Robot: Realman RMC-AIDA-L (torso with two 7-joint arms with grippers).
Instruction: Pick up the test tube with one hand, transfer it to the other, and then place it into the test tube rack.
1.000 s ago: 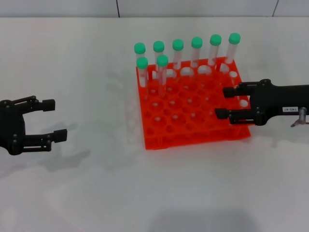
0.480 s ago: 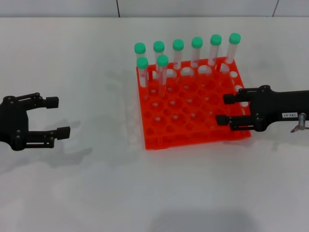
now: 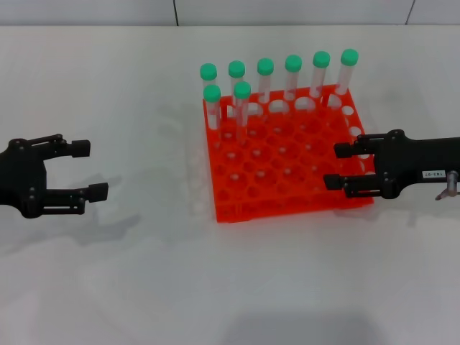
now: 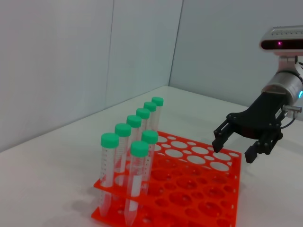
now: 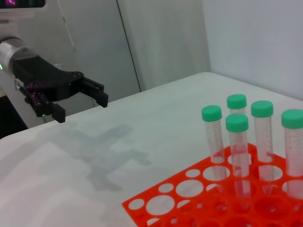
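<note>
Left gripper (image 3: 92,169): jaws wide, empty, hovering over bare table (image 3: 144,273), well apart from the test tube rack (image 3: 287,165) to its right. All eight test tubes stand upright in the rack; the nearest to this gripper is the front-left test tube (image 3: 212,106). Right gripper (image 3: 336,167): jaws wide, empty, over the rack's right edge, tubes beyond its fingertips. Risk: a side-on reach could knock neighbouring tubes or drag the light rack; a grip on the smooth wall may slip at handover.

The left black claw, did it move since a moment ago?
Yes. In the head view, the left tool has slid a little toward the orange test tube rack, which stayed put. It is open and empty above the white table.
</note>
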